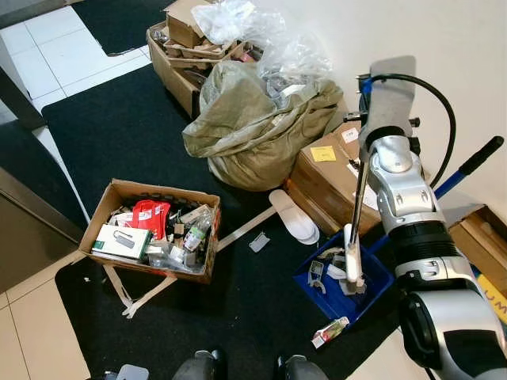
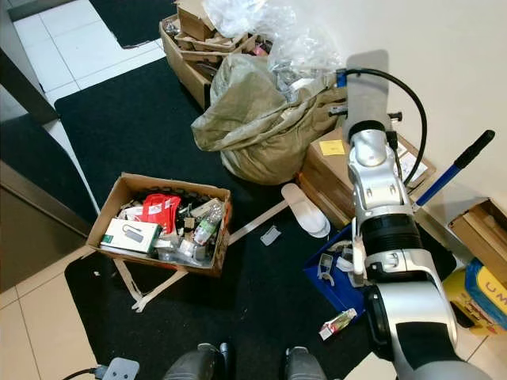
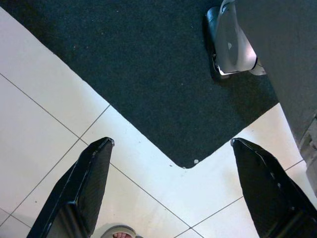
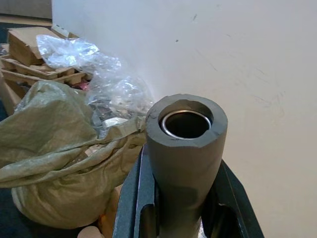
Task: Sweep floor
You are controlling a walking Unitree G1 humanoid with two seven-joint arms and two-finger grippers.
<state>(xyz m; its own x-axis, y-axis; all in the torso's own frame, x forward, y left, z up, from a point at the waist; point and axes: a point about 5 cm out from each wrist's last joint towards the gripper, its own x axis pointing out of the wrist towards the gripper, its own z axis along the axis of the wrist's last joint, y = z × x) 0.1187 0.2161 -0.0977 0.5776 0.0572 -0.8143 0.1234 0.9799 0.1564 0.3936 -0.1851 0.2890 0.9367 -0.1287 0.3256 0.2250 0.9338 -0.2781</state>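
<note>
The right gripper [image 4: 185,218] has its jaws pinching the grey foam-capped handle [image 4: 185,148] of the broom, whose thin shaft [image 1: 360,202] runs down to a white neck standing in the blue dustpan [image 1: 348,281] on the black mat [image 1: 135,127], near the mat's edge by the wall. The left gripper [image 3: 171,191] hangs idle over the white tile floor [image 3: 44,114] at a corner of the mat, jaws spread wide. To sweep well, I judge the broom should be lifted clear of the dustpan first (its head looks tangled among small scraps there), then drawn in short strokes toward the pan, steering round the white slipper [image 1: 295,215] and the open cardboard box [image 1: 150,229].
</note>
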